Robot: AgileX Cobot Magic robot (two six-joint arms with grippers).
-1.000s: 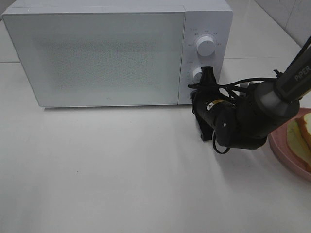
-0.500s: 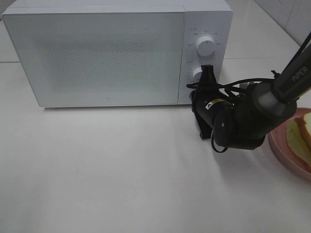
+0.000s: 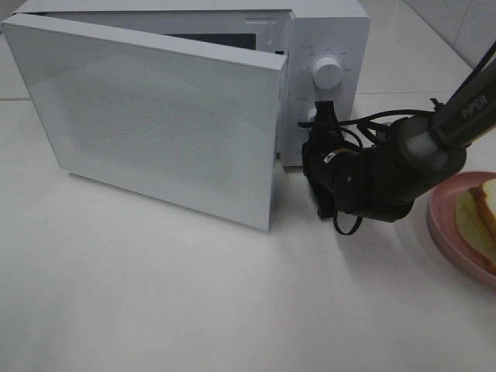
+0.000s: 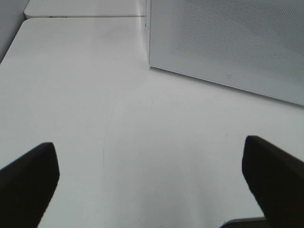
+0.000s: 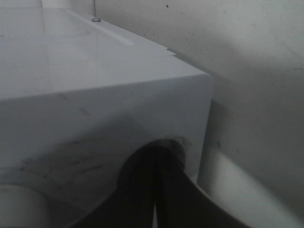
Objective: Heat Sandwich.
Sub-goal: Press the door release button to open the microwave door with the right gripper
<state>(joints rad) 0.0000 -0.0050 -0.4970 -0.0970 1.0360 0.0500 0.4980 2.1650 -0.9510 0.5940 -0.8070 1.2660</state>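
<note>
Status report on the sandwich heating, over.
Left gripper open. Right gripper shut at microwave panel. Sandwich on pink plate, untouched. Door ajar, only partway.

The microwave door, shut a second ago, now hangs partly open, its free edge swung out beside the right gripper, which has edged leftward at the control panel.

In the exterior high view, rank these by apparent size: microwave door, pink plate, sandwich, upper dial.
1. door
2. plate, though the frame edge cuts it off
3. sandwich, also cut off
4. upper dial
</note>
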